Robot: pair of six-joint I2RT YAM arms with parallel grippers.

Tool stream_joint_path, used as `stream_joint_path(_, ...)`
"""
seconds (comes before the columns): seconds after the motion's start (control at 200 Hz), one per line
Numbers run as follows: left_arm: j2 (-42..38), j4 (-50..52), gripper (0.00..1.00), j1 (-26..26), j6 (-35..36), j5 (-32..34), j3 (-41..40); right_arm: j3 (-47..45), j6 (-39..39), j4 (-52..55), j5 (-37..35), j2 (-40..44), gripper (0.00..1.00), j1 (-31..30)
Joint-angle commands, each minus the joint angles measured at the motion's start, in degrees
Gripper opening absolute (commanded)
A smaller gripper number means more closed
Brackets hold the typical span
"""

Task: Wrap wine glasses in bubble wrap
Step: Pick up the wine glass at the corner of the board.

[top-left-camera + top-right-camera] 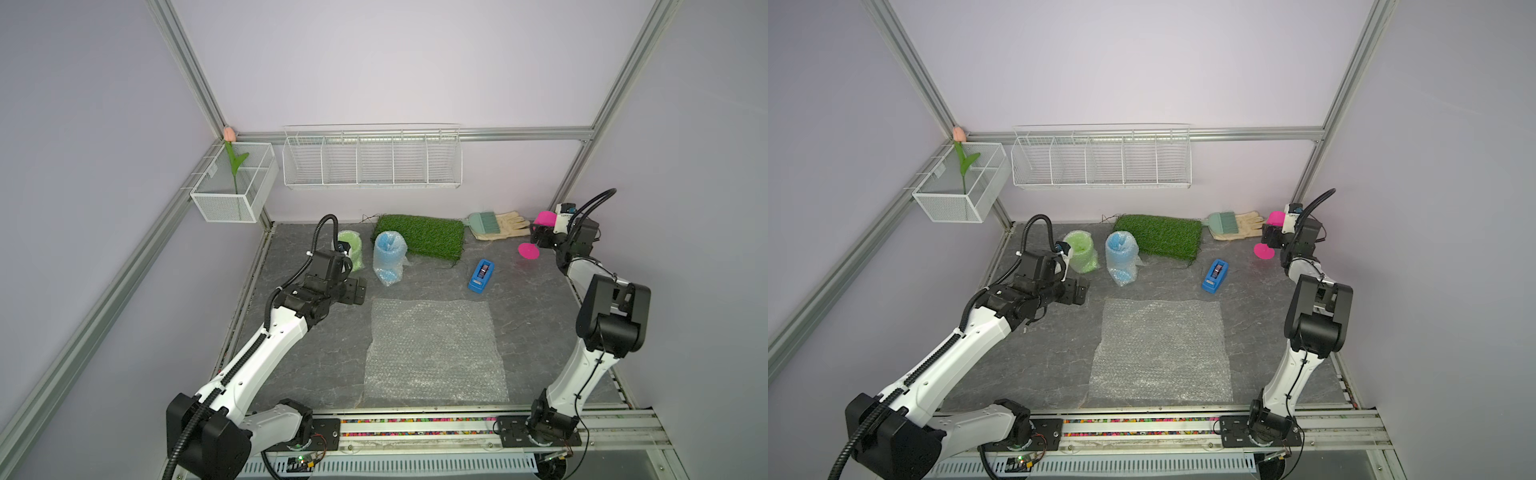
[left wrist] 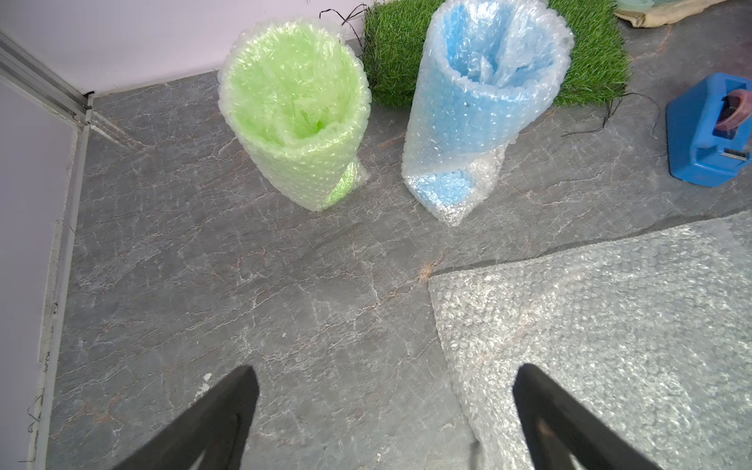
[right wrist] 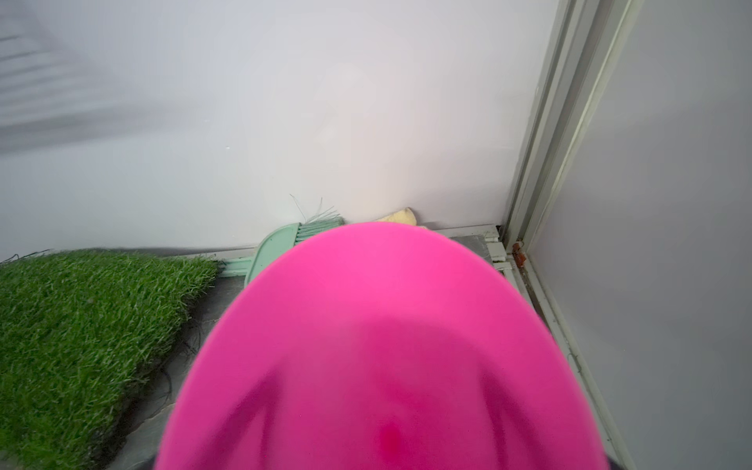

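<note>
Lilac walls (image 1: 374, 62), grey marbled floor (image 1: 532, 316)

The pink wine glass (image 1: 545, 218) is a plain hot pink. The green wine glass (image 2: 293, 122) shows lime, and the blue wine glass (image 2: 476, 101) sky blue, through clear wrap dotted with small bubbles. The flat bubble wrap sheet (image 1: 434, 353) is whitish and translucent — the same dotted pattern all over. The table (image 1: 332, 361) is dark grey with pale, marble-like veins. The grass mat (image 1: 419, 235) is deep green, the tape dispenser (image 1: 481, 276) bright blue, the brush (image 1: 482, 222) mint green, the glove (image 1: 509, 226) cream — and the wire rack (image 1: 372, 166) white.
</note>
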State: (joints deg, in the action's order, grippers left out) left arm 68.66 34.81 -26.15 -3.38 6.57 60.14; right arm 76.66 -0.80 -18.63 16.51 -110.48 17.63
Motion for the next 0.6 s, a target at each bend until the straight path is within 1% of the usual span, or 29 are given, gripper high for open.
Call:
stream_joint_path(0.0,-0.76,-0.53,1.0,-0.03,-0.05,-1.03,0.15,-1.64,1.09,4.35,-1.77,4.82,0.84,-0.91)
stream_joint_path(0.115,-0.98,-0.62,1.0,-0.03,-0.32,-1.14,0.08,-1.79,-0.91,12.61,-2.85,10.4,0.84,-2.18)
stream_joint_path(0.175,-1.08,-0.71,1.0,0.03,-0.57,-1.79,0.07,-1.76,-3.66,17.24,-2.58,13.21,0.84,-2.73)
stream_joint_path(0.31,-0.56,-0.58,0.99,-0.03,-1.5,-4.07,-0.15,-2.4,-11.98,28.22,2.76,19.5,0.83,-4.28)
stream_joint_path(0.41,-0.06,-0.16,0.97,-0.01,-2.74,-5.14,-0.37,-5.39,-16.71,33.37,6.75,24.79,0.82,-6.62)
stream_joint_path(0.485,0.69,0.6,0.97,0.03,-4.55,-5.33,-0.38,-6.97,-19.69,37.31,10.12,27.94,0.81,-9.13)
stream_joint_path(0.595,2.33,2.62,0.92,0.01,-7.88,-7.46,-0.24,-7.94,-23.31,44.21,14.89,30.51,0.78,-14.01)
